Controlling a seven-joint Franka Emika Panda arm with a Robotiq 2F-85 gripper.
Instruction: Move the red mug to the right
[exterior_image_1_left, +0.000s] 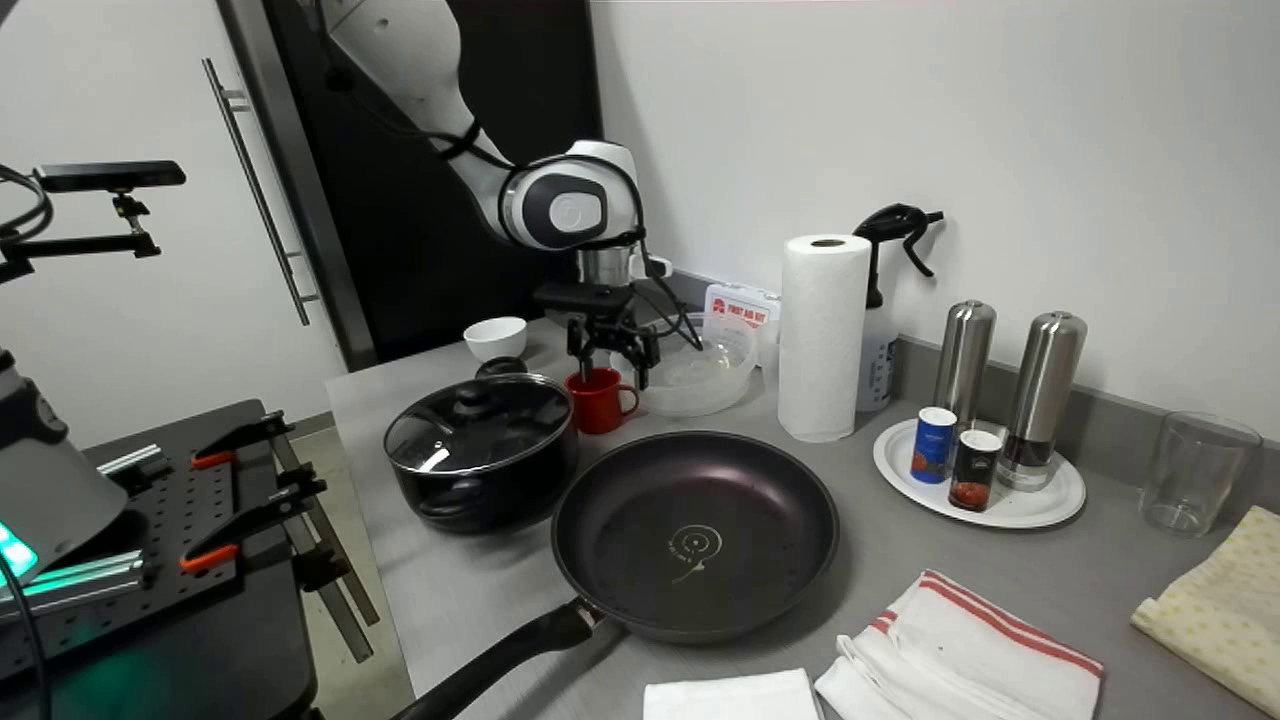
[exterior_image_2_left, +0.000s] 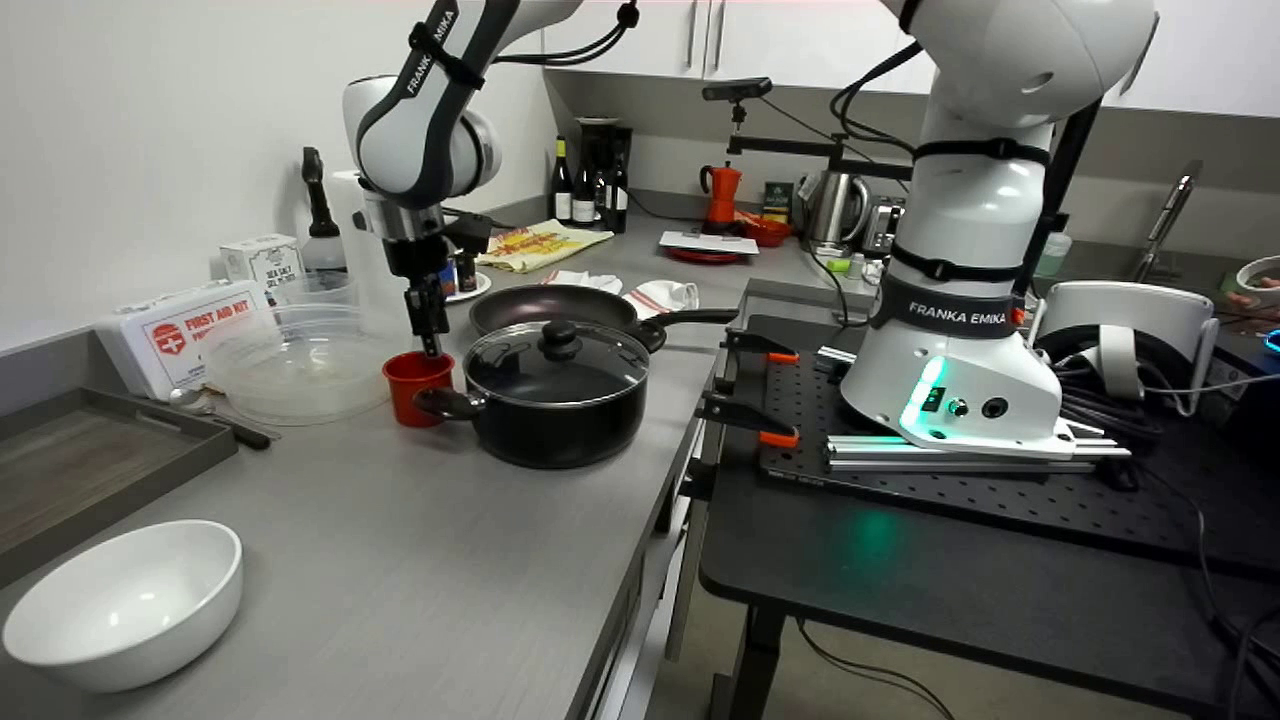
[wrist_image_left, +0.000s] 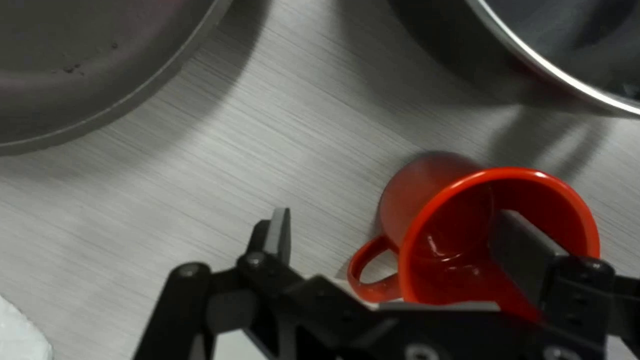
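Red mug, upright, just right of the pot and far of the pan in an exterior view. Gripper, jaws spread, nothing held: one finger apparently inside the mug, its partner outside past the handle. Best handling: centre over the handle-side wall, close gently, lift level, carry right.

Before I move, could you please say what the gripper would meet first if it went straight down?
Probably the mug: one of the fingers points into its opening, though the depth left is unclear.
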